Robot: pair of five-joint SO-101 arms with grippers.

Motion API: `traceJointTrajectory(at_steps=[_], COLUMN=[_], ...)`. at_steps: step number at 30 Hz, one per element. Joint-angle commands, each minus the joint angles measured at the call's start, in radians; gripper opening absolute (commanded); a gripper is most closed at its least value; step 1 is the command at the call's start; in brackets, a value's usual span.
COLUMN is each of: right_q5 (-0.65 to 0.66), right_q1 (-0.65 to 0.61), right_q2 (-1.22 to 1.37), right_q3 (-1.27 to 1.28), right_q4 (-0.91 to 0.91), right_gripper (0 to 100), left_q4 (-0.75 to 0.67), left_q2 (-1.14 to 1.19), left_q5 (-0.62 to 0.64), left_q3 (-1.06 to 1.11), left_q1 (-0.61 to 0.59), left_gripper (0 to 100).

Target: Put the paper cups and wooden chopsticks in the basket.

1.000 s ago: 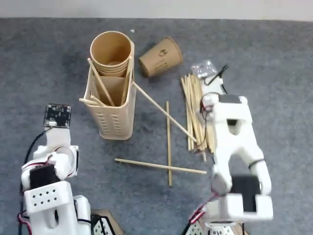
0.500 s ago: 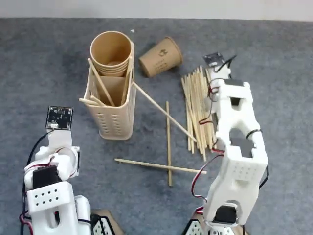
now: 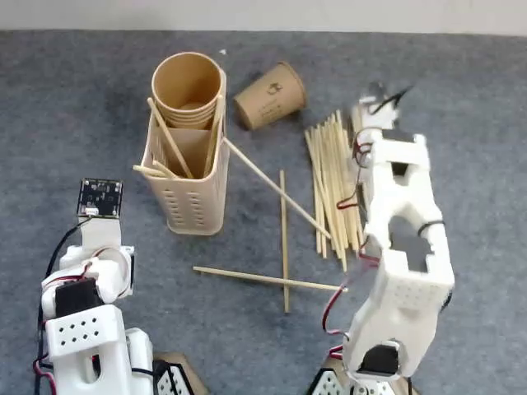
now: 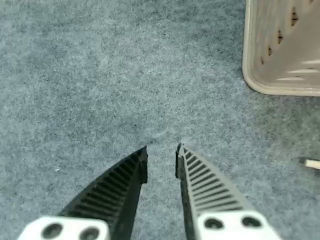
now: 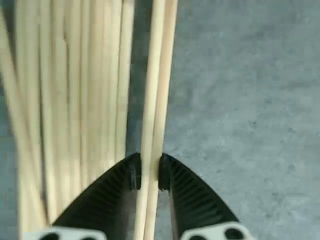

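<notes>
My right claw (image 5: 148, 162) pinches two chopsticks (image 5: 159, 75) around their middle; lifted, they could swivel and slip out. My left claw (image 4: 161, 150) sits apart.

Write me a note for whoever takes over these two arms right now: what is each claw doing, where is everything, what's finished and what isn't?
Left claw: open, over bare grey carpet beside the tan perforated plastic basket.
Right claw: shut on two wooden chopsticks at the edge of the chopstick pile.
Done: stacked brown paper cups and a few chopsticks are in the basket.
Left: one brown paper cup on its side beside the basket, the pile, and three loose chopsticks on the carpet.
</notes>
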Motion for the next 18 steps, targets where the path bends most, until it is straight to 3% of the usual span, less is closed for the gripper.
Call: traceJointTrajectory(at_steps=[1,5,9,14,18], right_q5=[-0.115,-0.222,-0.298,-0.367,-0.364], right_q1=[0.015,-0.082,-0.277,-0.521,-0.633], right_q2=[-0.314,-0.621,-0.835,-0.901,-0.894], right_q3=[-0.033,-0.031,-0.031,-0.028,0.028], right_q4=[-0.002,-0.007,-0.028,-0.200,-0.328], right_gripper=[0.6,0.6,0.5,0.5,0.9], left_q4=[-0.015,-0.015,-0.015,-0.015,-0.015], left_q2=[-0.010,-0.010,-0.010,-0.010,-0.008], left_q5=[0.008,0.008,0.008,0.008,0.008], left_q3=[-0.002,-0.002,-0.002,-0.002,-0.002], left_q1=[0.010,0.010,0.010,0.010,0.010], left_gripper=[13,13,13,13,13])
